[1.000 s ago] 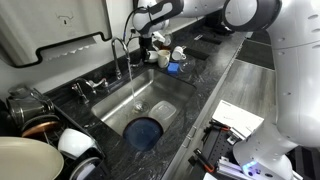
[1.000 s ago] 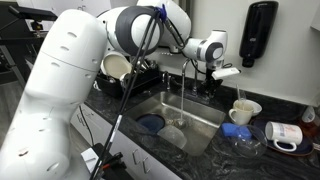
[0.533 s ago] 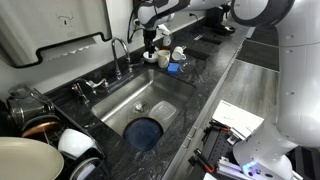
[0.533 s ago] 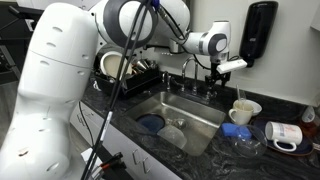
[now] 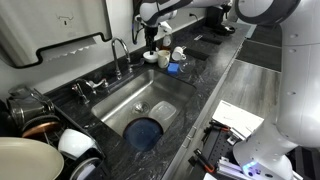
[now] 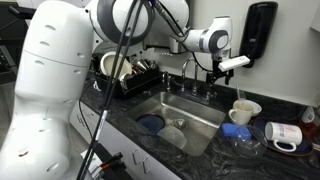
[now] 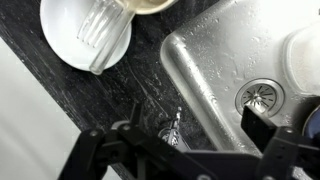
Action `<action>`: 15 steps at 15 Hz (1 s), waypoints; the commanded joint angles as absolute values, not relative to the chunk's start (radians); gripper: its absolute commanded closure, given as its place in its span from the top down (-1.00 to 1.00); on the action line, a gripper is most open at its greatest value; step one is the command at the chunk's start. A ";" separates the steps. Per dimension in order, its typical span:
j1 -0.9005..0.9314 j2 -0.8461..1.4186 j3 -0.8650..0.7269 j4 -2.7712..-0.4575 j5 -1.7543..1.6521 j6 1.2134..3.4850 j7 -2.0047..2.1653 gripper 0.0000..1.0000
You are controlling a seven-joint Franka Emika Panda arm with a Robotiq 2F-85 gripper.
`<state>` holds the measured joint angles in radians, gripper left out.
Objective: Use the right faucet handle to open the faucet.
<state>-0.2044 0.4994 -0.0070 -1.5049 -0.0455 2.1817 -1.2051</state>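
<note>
My gripper (image 7: 190, 140) looks dark and blurry in the wrist view, and the bottom edge cuts off its fingers (image 7: 115, 150). A small shiny bit (image 7: 173, 128) peeks out behind it; I cannot tell what it is. The top edge cuts the white bowl (image 7: 85, 30). In an exterior view the faucet (image 5: 124, 56) has levers too small to tell apart.
</note>
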 commanded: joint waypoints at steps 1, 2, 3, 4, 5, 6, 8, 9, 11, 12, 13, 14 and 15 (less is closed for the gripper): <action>-0.212 0.490 0.009 -1.543 -0.021 2.215 -1.227 1.00; -0.212 0.499 0.014 -1.540 -0.015 2.213 -1.232 1.00; -0.211 0.504 0.017 -1.539 -0.010 2.212 -1.233 1.00; -0.211 0.510 0.023 -1.538 0.000 2.209 -1.237 1.00; -0.212 0.514 0.029 -1.538 0.009 2.205 -1.242 1.00; -0.212 0.520 0.035 -1.537 0.018 2.199 -1.243 1.00; -0.210 0.532 0.043 -1.531 0.032 2.193 -1.241 1.00; -0.209 0.542 0.045 -1.526 0.036 2.196 -1.233 1.00; -0.199 0.565 0.039 -1.513 0.030 2.204 -1.196 1.00; -0.199 0.575 0.040 -1.507 0.030 2.205 -1.189 1.00; -0.196 0.584 0.038 -1.503 0.027 2.213 -1.177 1.00; -0.196 0.596 0.039 -1.497 0.028 2.224 -1.167 1.00; -0.195 0.604 0.038 -1.495 0.026 2.237 -1.155 1.00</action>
